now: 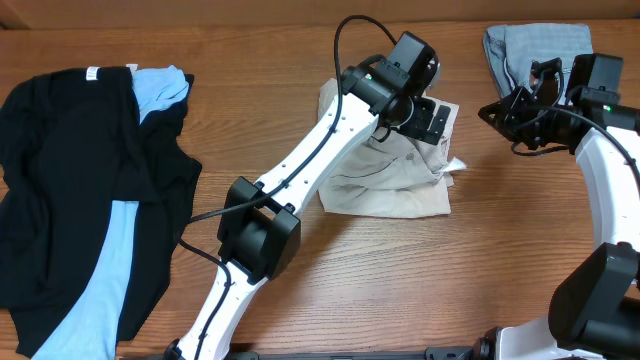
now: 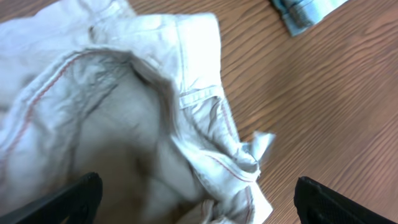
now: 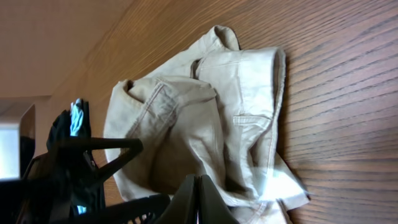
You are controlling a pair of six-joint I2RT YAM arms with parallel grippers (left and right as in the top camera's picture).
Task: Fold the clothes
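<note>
The beige khaki shorts (image 1: 395,180) lie crumpled and partly folded at the table's middle. My left gripper (image 1: 428,118) hovers over their upper right part, open, with nothing between its fingers. In the left wrist view its dark fingertips (image 2: 81,199) stand wide apart over the shorts (image 2: 124,112). My right gripper (image 1: 490,112) is shut and empty, just right of the shorts; its closed fingers (image 3: 199,186) point at the shorts (image 3: 205,118). A black garment (image 1: 60,170) and a light-blue shirt (image 1: 105,260) lie at the left. Pale denim shorts (image 1: 535,45) sit at the back right.
The left arm (image 1: 300,170) stretches diagonally across the table's middle from the front edge. The right arm (image 1: 610,170) stands along the right edge. A corner of the denim (image 2: 305,12) shows at the top of the left wrist view.
</note>
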